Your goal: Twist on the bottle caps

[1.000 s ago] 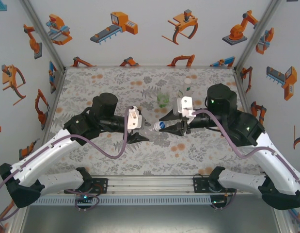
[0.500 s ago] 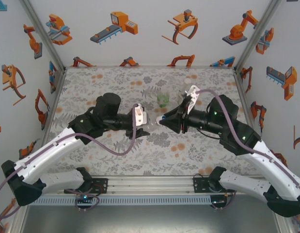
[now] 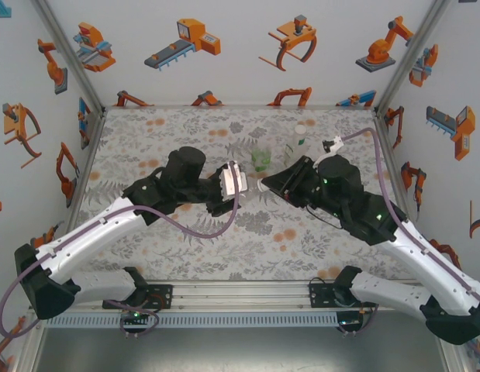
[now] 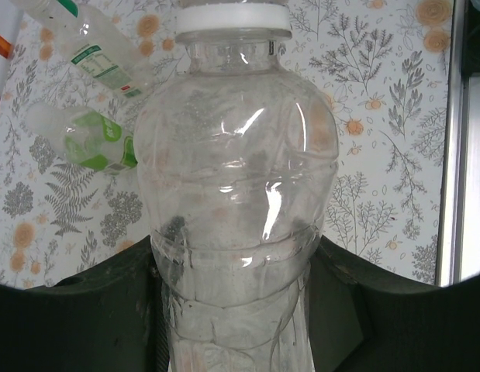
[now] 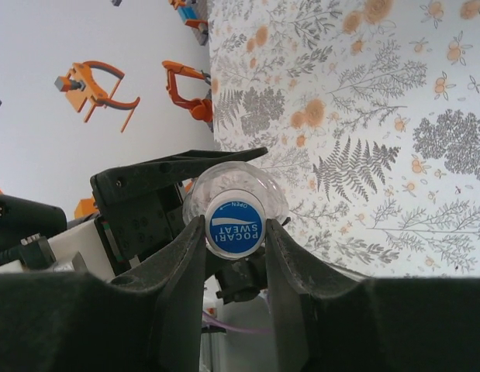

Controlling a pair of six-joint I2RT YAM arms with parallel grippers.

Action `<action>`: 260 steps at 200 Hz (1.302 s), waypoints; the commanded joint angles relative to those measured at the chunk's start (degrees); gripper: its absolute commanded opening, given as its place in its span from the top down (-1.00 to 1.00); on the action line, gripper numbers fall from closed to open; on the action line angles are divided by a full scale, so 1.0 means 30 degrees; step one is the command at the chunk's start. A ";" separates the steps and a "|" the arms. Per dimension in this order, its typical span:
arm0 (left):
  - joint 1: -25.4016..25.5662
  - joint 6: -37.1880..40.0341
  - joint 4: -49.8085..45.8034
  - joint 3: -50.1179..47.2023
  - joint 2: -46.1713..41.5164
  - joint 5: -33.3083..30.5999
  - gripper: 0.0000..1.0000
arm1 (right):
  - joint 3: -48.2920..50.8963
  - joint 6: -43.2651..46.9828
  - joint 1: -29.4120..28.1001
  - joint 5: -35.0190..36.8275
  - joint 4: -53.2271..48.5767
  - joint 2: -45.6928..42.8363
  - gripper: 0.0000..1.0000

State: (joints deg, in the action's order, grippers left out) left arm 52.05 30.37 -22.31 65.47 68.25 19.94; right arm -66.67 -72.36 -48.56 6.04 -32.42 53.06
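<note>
Your count: three transparent plastic bottles. One short clear bottle (image 4: pixel 240 170) sits clamped in the left pincer (image 4: pixel 236 279) over the floral desk (image 3: pixel 146 139); the right pincer (image 5: pixel 235 236) is closed on its blue-topped round cap (image 5: pixel 236 223). Two stand beyond: squat green-tinted bottle (image 3: pixel 260 160), taller green-banded bottle (image 3: pixel 300 139).

Cap (image 4: pixel 233 19) on bottle (image 4: pixel 240 194), two bottles (image 3: pixel 260 160) (image 3: pixel 300 136) behind

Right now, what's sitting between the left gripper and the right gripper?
A clear bottle, gripped by the left gripper, with its blue-topped cap pinched by the right gripper. The right wrist view shows it best.
</note>
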 commanded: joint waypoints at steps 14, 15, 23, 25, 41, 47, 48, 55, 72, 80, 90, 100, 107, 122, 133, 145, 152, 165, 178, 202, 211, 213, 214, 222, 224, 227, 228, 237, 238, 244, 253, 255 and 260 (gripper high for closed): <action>-0.0095 0.0073 0.0467 0.0670 -0.0573 0.0703 1.00 | -0.1116 0.2828 0.0013 0.1033 -0.0684 -0.0135 0.23; -0.0095 0.0087 0.0450 0.0658 -0.0602 0.0763 1.00 | -0.1150 0.2985 0.0028 0.1033 -0.0621 -0.0165 0.22; -0.0095 0.0255 0.0256 0.0625 -0.0732 0.1123 1.00 | -0.1242 0.4628 0.0021 0.0976 -0.0109 -0.0299 0.13; -0.0095 0.0279 0.0213 0.0619 -0.0758 0.1235 1.00 | -0.1271 0.5067 0.0015 0.0916 0.0037 -0.0375 0.12; -0.0095 0.0579 -0.0171 0.0516 -0.1119 0.2624 1.00 | -0.1105 0.9373 0.0033 -0.0222 0.1837 -0.0846 0.07; -0.0095 0.0659 -0.0280 0.0478 -0.1282 0.3221 1.00 | -0.0994 1.1045 0.0014 -0.0826 0.2529 -0.1034 0.06; -0.0095 0.0673 -0.0289 0.0475 -0.1307 0.3340 1.00 | -0.0986 1.1327 0.0014 -0.0981 0.2640 -0.1084 0.07; -0.0095 0.0711 -0.0389 0.0420 -0.1431 0.3986 1.00 | -0.0826 1.3397 0.0021 -0.2087 0.3482 -0.1331 0.06; -0.0066 0.0821 -0.0834 0.0525 -0.1639 0.5623 1.00 | -0.0646 1.8456 0.0013 -0.5720 0.4685 -0.1752 -0.02; -0.0066 0.0843 -0.1066 0.0641 -0.1688 0.6213 1.00 | -0.0787 2.0718 0.0013 -0.7706 0.4739 -0.1736 -0.05; -0.0066 0.0869 -0.1375 0.0774 -0.1751 0.6790 1.00 | -0.1170 2.3126 0.0013 -1.0056 0.4302 -0.1629 -0.08; -0.0066 0.0934 -0.1623 0.0865 -0.1796 0.7257 1.00 | -0.1714 2.5086 0.0013 -1.2188 0.3480 -0.1382 -0.11; -0.0058 0.0966 -0.1794 0.0923 -0.1782 0.7506 1.00 | -0.2114 2.6245 0.0014 -1.3479 0.2893 -0.1167 -0.13; -0.0065 0.1070 -0.2140 0.1082 -0.1832 0.8071 1.00 | -0.2665 2.8536 0.0021 -1.5867 0.1807 -0.0754 -0.13; -0.0066 0.1080 -0.2344 0.1166 -0.1832 0.8496 1.00 | -0.2823 2.9498 0.0013 -1.6364 0.1401 -0.0532 -0.13; -0.0066 0.1039 -0.2485 0.1273 -0.1780 0.8899 1.00 | -0.2776 3.0097 0.0013 -1.6078 0.1396 -0.0430 -0.13; -0.0065 0.0995 -0.2540 0.1318 -0.1777 0.9035 1.00 | -0.2567 3.0163 0.0014 -1.5892 0.1729 -0.0444 -0.12; -0.0065 0.0919 -0.2584 0.1378 -0.1770 0.9199 1.00 | -0.2022 3.0099 0.0028 -1.5978 0.2663 -0.0568 -0.08; -0.0065 0.0883 -0.2577 0.1352 -0.1780 0.9232 1.00 | -0.1592 3.0037 0.0017 -1.6199 0.3248 -0.0695 -0.03; -0.0058 0.0978 -0.2584 0.1320 -0.1850 0.9246 1.00 | -0.1199 3.0008 0.0013 -1.6262 0.3643 -0.0946 0.05; -0.0064 0.0936 -0.2584 0.1320 -0.1806 0.9239 1.00 | -0.1074 3.0008 0.0013 -1.6071 0.3727 -0.1036 0.07; -0.0058 0.0947 -0.2585 0.1320 -0.1810 0.9233 1.00 | -0.1031 3.0008 0.0013 -1.6024 0.3742 -0.1080 0.07; -0.0062 0.0934 -0.2585 0.1320 -0.1806 0.9232 1.00 | -0.1019 3.0022 0.0013 -1.6007 0.3760 -0.1092 0.07; -0.0058 0.0930 -0.2570 0.1320 -0.1817 0.9236 1.00 | -0.0928 3.0008 0.0013 -1.5829 0.3759 -0.1182 0.09; -0.0056 0.0924 -0.2581 0.1320 -0.1806 0.9239 1.00 | -0.0929 3.0008 0.0021 -1.5802 0.3750 -0.1189 0.10; -0.0064 0.0940 -0.2577 0.1320 -0.1799 0.9232 1.00 | -0.0917 3.0015 0.0036 -1.5752 0.3748 -0.1195 0.11; -0.0065 0.0931 -0.2581 0.1320 -0.1786 0.9231 1.00 | -0.0918 3.0011 0.0025 -1.5724 0.3748 -0.1208 0.12; -0.0066 0.0919 -0.2585 0.1320 -0.1781 0.9235 1.00 | -0.0906 3.0008 0.0013 -1.5625 0.3748 -0.1255 0.13; -0.0066 0.0906 -0.2585 0.1306 -0.1777 0.9233 1.00 | -0.0898 3.0008 0.0013 -1.5631 0.3762 -0.1267 0.13; -0.0065 0.0913 -0.2585 0.1292 -0.1779 0.9233 1.00 | -0.0840 3.0022 0.0017 -1.5660 0.3791 -0.1308 0.13; -0.0066 0.0936 -0.2570 0.1291 -0.1801 0.9232 1.00 | -0.0809 2.9958 0.0017 -1.5666 0.3863 -0.1374 0.13; -0.0066 0.0925 -0.2574 0.1291 -0.1802 0.9231 1.00 | -0.0811 2.9952 0.0014 -1.5645 0.3879 -0.1384 0.13; -0.0065 0.0927 -0.2530 0.1291 -0.1817 0.9238 1.00 | -0.0773 2.9949 0.0017 -1.5637 0.3894 -0.1448 0.13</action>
State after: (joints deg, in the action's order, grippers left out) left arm 51.92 32.38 -29.39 67.77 63.70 45.10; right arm -69.45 16.40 -48.56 -40.73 -23.73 49.89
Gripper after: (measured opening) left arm 0.540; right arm 0.438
